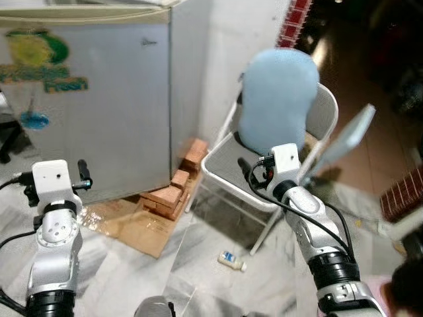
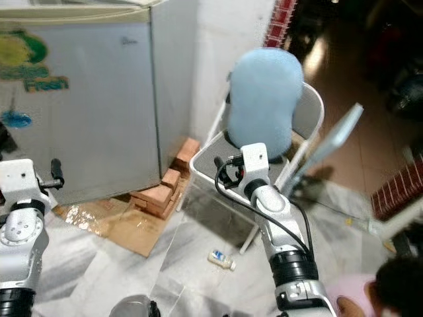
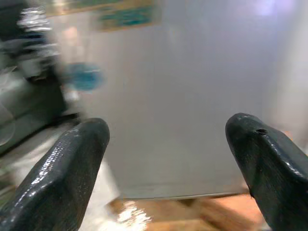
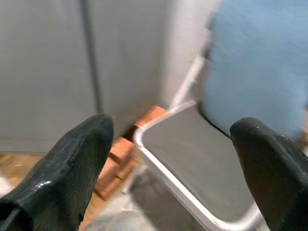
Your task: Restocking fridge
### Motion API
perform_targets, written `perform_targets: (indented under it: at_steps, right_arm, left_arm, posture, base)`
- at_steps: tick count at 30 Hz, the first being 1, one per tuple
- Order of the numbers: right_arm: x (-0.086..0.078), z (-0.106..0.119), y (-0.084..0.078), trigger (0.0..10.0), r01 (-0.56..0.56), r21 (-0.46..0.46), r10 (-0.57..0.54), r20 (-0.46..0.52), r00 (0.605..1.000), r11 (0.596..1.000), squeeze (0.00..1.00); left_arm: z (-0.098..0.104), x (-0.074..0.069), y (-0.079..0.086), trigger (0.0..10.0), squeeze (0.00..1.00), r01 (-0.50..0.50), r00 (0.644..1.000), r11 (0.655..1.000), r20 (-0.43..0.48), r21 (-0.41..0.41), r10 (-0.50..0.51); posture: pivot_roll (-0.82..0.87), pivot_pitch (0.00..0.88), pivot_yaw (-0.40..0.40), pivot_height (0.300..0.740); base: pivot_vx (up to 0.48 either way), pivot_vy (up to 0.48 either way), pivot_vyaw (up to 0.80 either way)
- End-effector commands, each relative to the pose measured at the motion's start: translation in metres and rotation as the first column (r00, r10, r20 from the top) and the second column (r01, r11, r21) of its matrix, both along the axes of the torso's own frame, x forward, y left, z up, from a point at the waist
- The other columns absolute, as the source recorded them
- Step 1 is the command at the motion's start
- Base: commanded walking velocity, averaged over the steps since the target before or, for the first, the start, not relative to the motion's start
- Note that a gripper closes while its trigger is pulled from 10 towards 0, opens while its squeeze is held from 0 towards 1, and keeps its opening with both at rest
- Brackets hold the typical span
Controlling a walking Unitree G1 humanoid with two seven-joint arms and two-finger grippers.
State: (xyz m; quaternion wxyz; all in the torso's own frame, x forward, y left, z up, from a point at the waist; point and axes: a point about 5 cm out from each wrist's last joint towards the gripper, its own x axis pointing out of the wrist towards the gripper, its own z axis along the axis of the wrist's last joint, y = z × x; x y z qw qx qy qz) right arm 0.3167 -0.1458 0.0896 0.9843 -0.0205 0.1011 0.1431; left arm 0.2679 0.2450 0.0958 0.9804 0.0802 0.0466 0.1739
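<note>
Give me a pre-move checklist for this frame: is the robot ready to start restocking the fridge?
1. Fridge door open: not ok, it is closed.
2. Left gripper free: ok, fingers apart, nothing between them, facing the fridge.
3. Right gripper free: ok, open and empty, facing the folding chair.
4. Item in hand to stock: not ok, neither gripper holds anything.
5. Floor path: not ok, a small bottle, bricks and cardboard lie near the fridge.

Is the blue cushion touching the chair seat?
Touching. Left eye view shows the cushion standing on the chair seat, leaning against its back.
</note>
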Motion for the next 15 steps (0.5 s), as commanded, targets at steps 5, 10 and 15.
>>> perform_targets:
  at_steps: [5, 10, 15]
  right_arm:
    - [0.002, -0.001, -0.006, 10.0, 0.031, -0.012, -0.031, -0.009, 0.999, 0.999, 0.00]
    - [0.002, -0.001, -0.006, 10.0, 0.035, -0.013, -0.035, -0.009, 0.999, 0.999, 0.00]
    - [0.003, -0.001, -0.007, 10.0, 0.036, -0.015, -0.036, -0.009, 0.999, 0.999, 0.00]
  left_arm:
    - [0.004, 0.004, -0.017, 10.0, 0.00, 0.076, 0.997, 0.997, 0.000, -0.021, -0.076]
    - [0.006, 0.007, -0.020, 10.0, 0.00, 0.089, 0.996, 0.996, 0.007, -0.031, -0.089]
    - [0.008, 0.009, -0.026, 10.0, 0.00, 0.118, 0.993, 0.992, 0.019, -0.049, -0.117]
  posture:
    - [0.10, 0.000, -0.065, 0.740]
    - [0.09, 0.000, -0.065, 0.740]
    - [0.09, 0.000, -0.071, 0.740]
  base:
    - [0.000, 0.480, -0.09]
    - [0.000, 0.480, 0.00]
    - [0.000, 0.480, 0.00]
